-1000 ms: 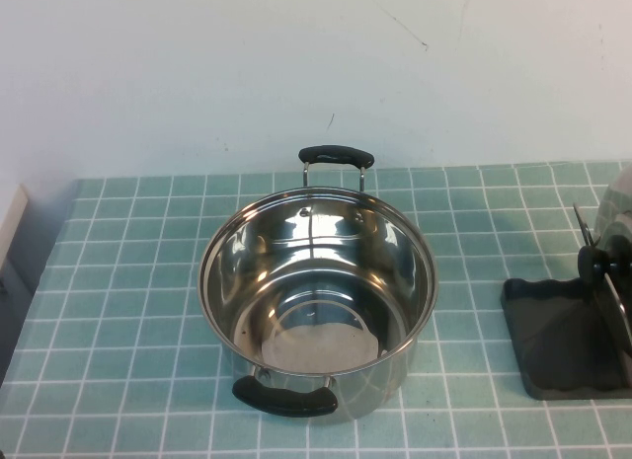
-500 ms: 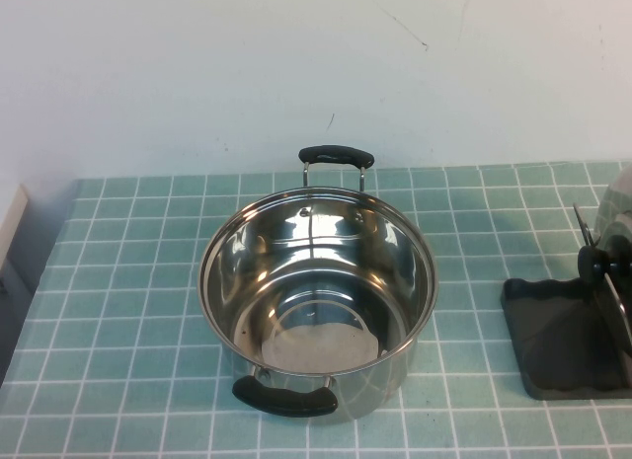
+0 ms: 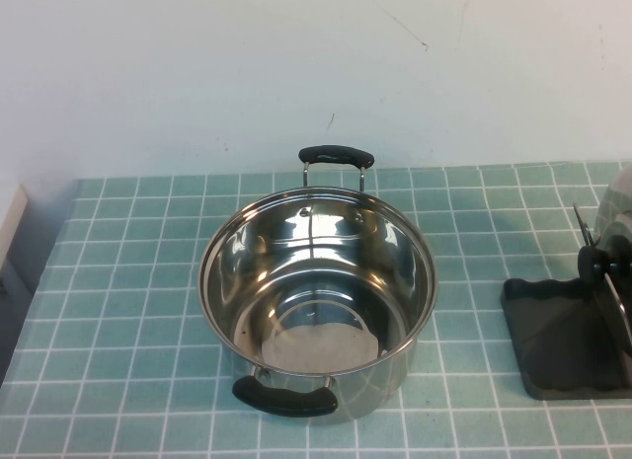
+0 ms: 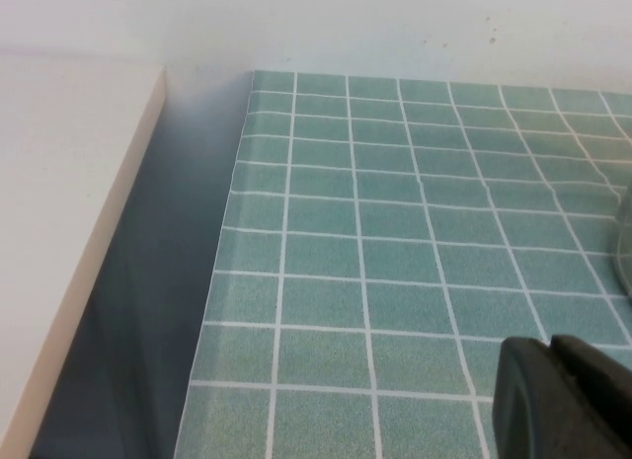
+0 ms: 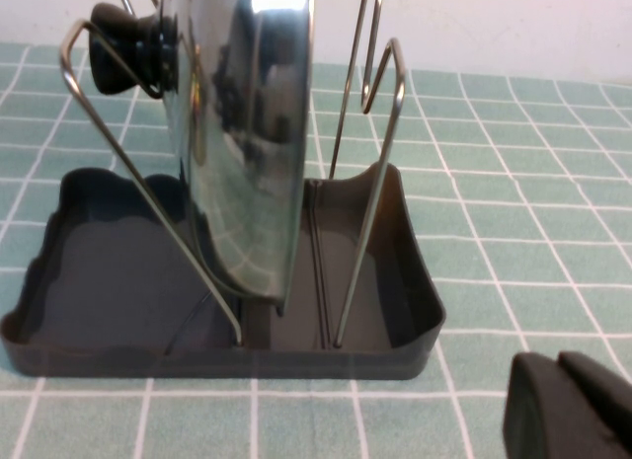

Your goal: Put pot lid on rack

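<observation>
The pot lid stands on edge at the far right of the high view, upright in the rack, with its black knob facing the pot. The pot sits open and empty in the middle of the tiled worktop, well apart from the rack. Neither arm appears here, and across the last second nothing in this view has shifted — pot, lid and rack all lie exactly as they did, so the placing looks finished and the scene settled.

In the left wrist view, the left claw shows only as a dark tip over bare tiles near the worktop's edge, far from anything of the task. Its 2 fingers seem pressed together with just a seam between them, holding nothing.

In the right wrist view, the right claw hangs just in front of the rack, clear of it, fingers likewise drawn together and empty. The lid leans between the wire bars, its lower rim down in the tray and its knob poking past 1 bar. It rests without support from the claw — my judgement is that the task is done.
</observation>
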Robot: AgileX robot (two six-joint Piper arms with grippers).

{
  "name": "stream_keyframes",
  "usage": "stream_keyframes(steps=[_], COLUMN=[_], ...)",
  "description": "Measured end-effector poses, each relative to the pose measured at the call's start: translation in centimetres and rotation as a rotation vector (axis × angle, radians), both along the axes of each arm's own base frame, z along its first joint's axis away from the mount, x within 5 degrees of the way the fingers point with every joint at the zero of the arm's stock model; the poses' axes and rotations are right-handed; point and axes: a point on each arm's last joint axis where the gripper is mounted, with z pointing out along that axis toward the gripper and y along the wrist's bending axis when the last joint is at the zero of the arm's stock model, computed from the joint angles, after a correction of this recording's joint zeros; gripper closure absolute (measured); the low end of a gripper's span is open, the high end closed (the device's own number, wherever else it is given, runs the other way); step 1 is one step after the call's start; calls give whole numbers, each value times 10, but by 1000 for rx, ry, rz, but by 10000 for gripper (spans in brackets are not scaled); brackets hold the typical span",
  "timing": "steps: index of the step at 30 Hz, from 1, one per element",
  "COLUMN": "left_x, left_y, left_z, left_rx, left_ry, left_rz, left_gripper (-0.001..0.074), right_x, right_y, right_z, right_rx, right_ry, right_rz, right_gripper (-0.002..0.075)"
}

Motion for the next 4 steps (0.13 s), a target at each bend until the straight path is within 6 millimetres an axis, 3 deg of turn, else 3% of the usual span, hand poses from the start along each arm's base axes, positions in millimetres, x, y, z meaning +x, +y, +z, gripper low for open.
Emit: stream_keyframes(steps=[4], left_x=[0], left_y=[0], left_z=[0], left_rx=[0], left_ry=[0], left_rz=[0], left_gripper=[737], right_x=[0], right_y=[0], right_z=[0], right_rx=[0], right_ry=[0], right_rz=[0], right_gripper=[729])
